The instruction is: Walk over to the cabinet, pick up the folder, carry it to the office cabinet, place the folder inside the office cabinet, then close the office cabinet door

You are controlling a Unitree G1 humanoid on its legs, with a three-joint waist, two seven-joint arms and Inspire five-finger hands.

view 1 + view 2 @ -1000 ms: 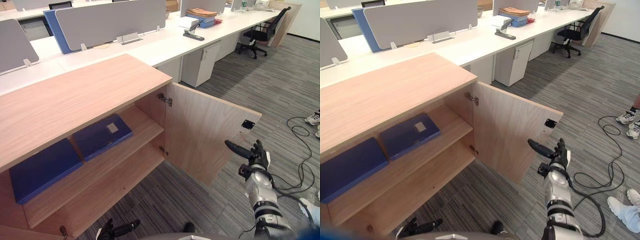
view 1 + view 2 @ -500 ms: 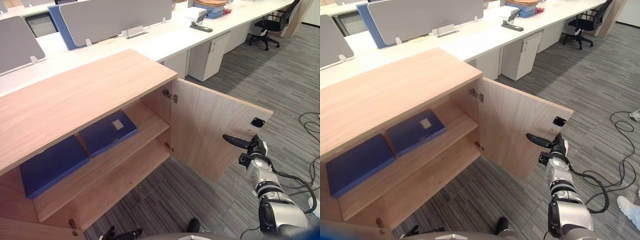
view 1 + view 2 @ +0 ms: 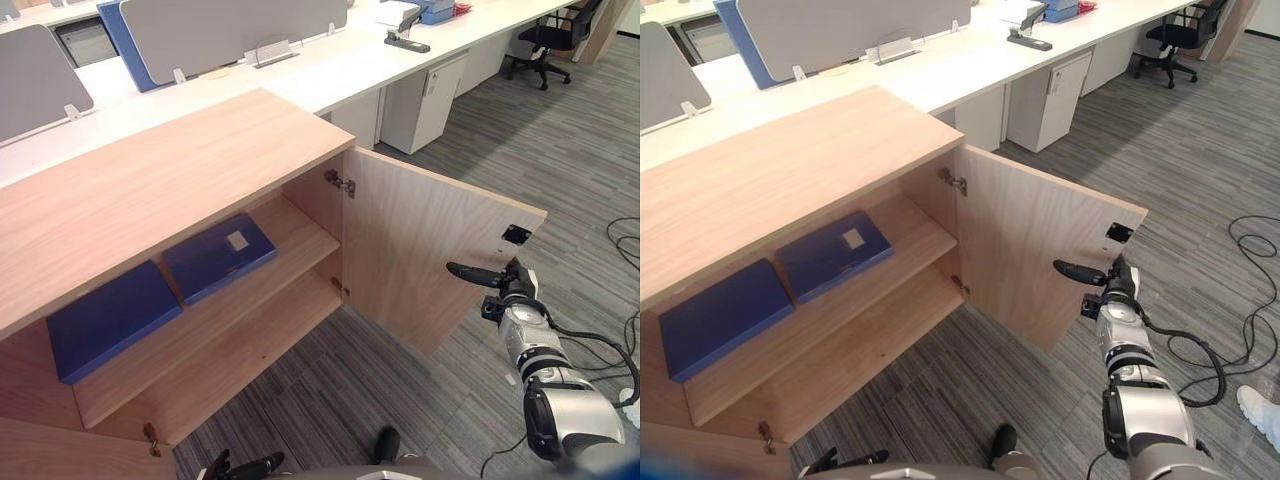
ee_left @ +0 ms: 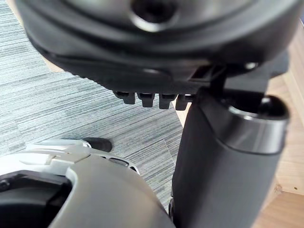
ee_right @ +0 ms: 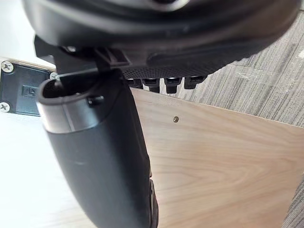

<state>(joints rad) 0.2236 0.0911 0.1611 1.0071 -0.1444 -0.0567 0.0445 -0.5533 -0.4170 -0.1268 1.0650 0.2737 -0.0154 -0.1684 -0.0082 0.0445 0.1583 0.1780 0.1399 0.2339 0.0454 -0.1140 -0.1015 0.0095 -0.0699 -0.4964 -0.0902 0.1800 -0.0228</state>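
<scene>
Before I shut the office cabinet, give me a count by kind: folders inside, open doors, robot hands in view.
Blue folders, lying flat inside the office cabinet: 2
Open cabinet doors: 2
Robot hands: 2, the right hand near the right door's free edge, the left hand low over the carpet, both empty
Total: 6

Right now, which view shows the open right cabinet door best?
The left eye view: the whole cabinet door, swung open, right robot hand by its free edge. The right eye view matches. The right wrist view gives a close patch of its inner face and black catch plate; the left wrist view, an unidentifiable wood strip.
</scene>
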